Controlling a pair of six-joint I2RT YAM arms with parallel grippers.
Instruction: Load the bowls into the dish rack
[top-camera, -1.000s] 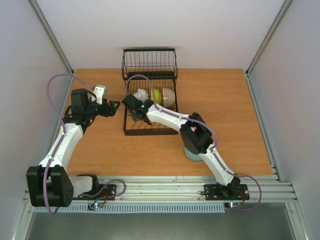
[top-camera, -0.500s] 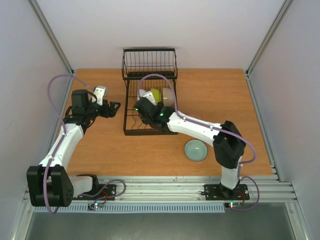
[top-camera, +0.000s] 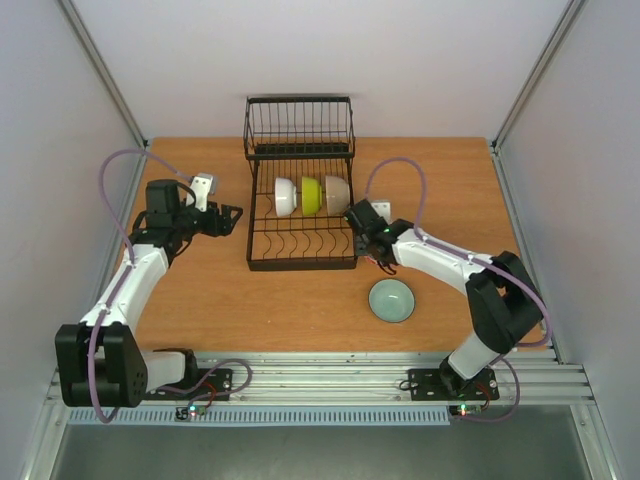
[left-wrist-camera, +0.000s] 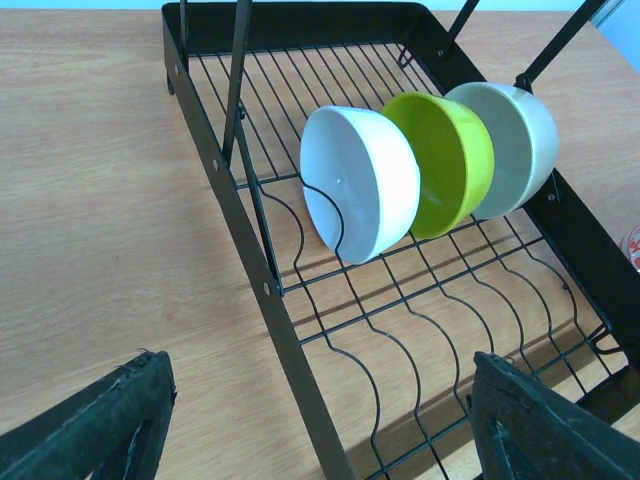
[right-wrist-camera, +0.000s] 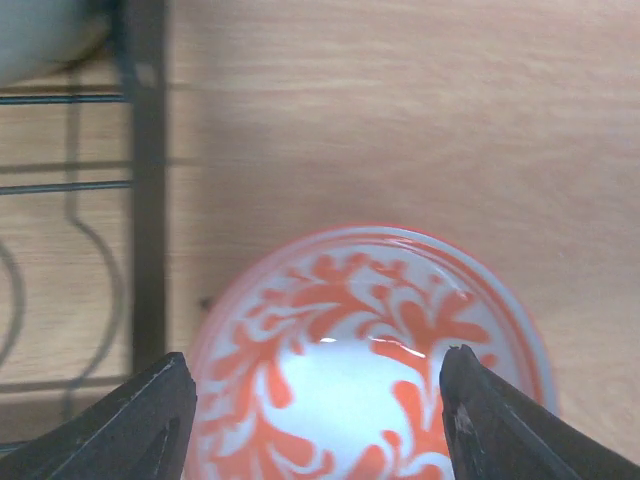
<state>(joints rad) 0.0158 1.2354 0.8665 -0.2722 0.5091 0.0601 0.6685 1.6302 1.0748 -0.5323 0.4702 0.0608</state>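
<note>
The black wire dish rack (top-camera: 300, 262) holds three bowls on edge: white (top-camera: 285, 196), yellow-green (top-camera: 312, 194) and cream (top-camera: 337, 190). They also show in the left wrist view: white (left-wrist-camera: 365, 185), yellow-green (left-wrist-camera: 450, 160), cream (left-wrist-camera: 515, 140). The pale teal bowl (top-camera: 392, 300) sits on the table. My right gripper (top-camera: 358, 215) is open, just right of the rack. In the right wrist view it (right-wrist-camera: 315, 420) hangs over the white bowl with red pattern (right-wrist-camera: 370, 370), its fingers on either side of the bowl. My left gripper (top-camera: 232, 215) is open and empty, left of the rack.
The rack's taller basket section (top-camera: 298, 125) stands at the far end. The rack's near rows of prongs (left-wrist-camera: 420, 330) hold nothing. The rack's side bar (right-wrist-camera: 145, 200) runs close to the red-patterned bowl. Grey walls close in both table sides.
My right arm has pulled out of the rack and swung right, leaving the white bowl standing on edge. It now hangs over the red-patterned bowl. The left arm barely moved.
</note>
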